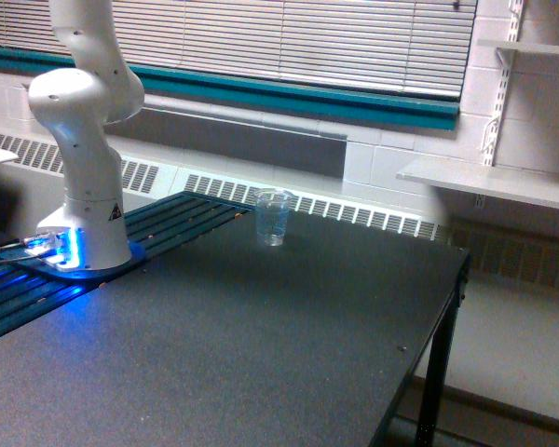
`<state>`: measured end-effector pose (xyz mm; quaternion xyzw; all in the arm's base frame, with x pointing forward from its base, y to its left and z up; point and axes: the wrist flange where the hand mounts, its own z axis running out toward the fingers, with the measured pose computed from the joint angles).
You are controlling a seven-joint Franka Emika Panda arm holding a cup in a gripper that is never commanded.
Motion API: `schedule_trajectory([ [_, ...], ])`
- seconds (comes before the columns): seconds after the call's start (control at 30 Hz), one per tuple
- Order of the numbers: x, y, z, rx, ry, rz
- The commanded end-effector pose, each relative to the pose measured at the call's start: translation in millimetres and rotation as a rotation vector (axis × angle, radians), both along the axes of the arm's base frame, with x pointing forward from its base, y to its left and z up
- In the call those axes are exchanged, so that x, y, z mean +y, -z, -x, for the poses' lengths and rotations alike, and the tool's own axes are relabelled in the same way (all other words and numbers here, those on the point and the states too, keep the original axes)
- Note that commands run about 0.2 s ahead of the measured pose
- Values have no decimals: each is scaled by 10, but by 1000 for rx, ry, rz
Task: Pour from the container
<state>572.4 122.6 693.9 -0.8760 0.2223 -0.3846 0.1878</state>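
White rounded arm (84, 140), blue-lit base, triangular warning sticker.

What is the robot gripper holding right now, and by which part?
Cannot be told: the gripper is out of view. Only the arm's base and lower links show, plus a clear tumbler standing alone on the table.

Clear plastic tumbler (273, 216) upright on dark table (261, 354), white shelf (489, 182), window blinds (289, 42)

A single exterior view looks down at a moderate angle across the dark, speckled counter (289, 345) from one corner, facing the window wall with white slatted blinds (298, 42). The white robot arm base (86, 209) stands at the exterior view's left, at mid-distance.
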Motion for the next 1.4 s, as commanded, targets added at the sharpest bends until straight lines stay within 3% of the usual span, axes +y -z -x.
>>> schedule_trajectory([
  [0.03,18,-2,2,2,-4,3],
  [0.37,210,117,43,16,-49,36],
  [0.73,558,511,239,49,-140,91],
  [1.1,900,964,646,85,-235,160],
  [1.4,1192,1266,1124,102,-329,205],
])
